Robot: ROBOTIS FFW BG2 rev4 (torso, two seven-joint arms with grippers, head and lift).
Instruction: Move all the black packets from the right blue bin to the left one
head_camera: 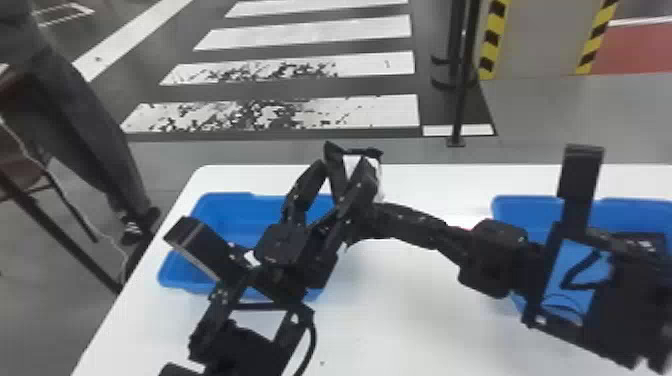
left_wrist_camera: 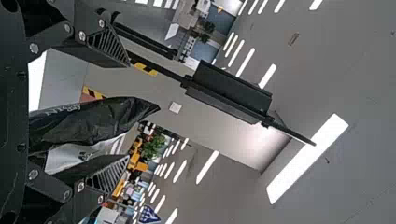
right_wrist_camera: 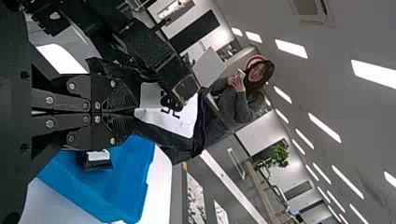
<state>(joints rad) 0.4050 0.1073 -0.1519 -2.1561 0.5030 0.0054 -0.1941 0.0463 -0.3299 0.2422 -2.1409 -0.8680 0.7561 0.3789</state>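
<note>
So we've got a white table (head_camera: pixel 390 330) here, and sitting right on it is the left blue bin (head_camera: pixel 232 215), pretty near the table's left edge. Over to the right of that bin, well apart from it and roughly level with it, we can see the right blue bin (head_camera: pixel 530 215). The table's rounded far-left corner is just beyond the left blue bin.

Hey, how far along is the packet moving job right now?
It looks partway through. Done: a small black packet lies in what appears to be the left bin. In hand: the right gripper pinches another packet, with the left gripper open around it. Left: that one, plus what looks like a packet in the right bin.
</note>
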